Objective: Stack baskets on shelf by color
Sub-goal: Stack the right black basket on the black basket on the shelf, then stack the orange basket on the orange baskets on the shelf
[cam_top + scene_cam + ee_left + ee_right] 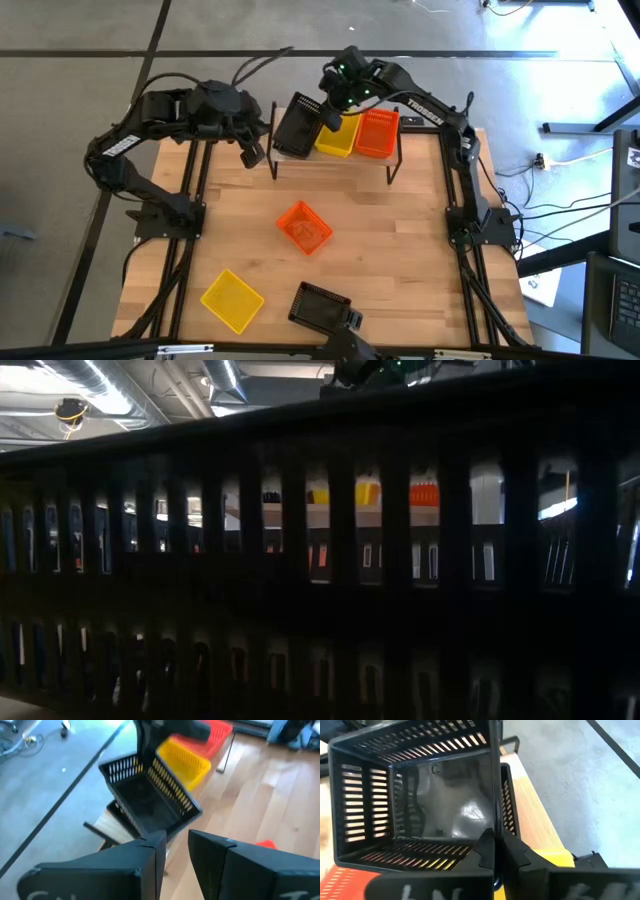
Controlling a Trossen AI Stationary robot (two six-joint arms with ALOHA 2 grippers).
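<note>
Grey concrete floor surrounds the light-wood tabletop, and at its far edge stands the shelf on thin black legs. Over the shelf's left end the right gripper pinches the rim of a tilted black basket; the right wrist view shows its two dark fingers closed tight on that basket's wall, the open mouth turned toward the camera, with another black basket seated just beneath it. Immediately to the right of this gripper, a yellow basket sits on the shelf, and beyond that, touching it, an orange basket; how many are nested in each stack cannot be told. The left gripper hangs just left of the shelf, near the held black basket but apart from it, and the left wrist view looks past its fingers, which stand a narrow gap apart with nothing between them. Well in front of both grippers, near the middle of the tabletop, lies a loose orange basket. Farther toward the near edge are a loose yellow basket on the left arm's side and a second black basket beside it, whose dark slatted wall fills nearly all of the low view.
</note>
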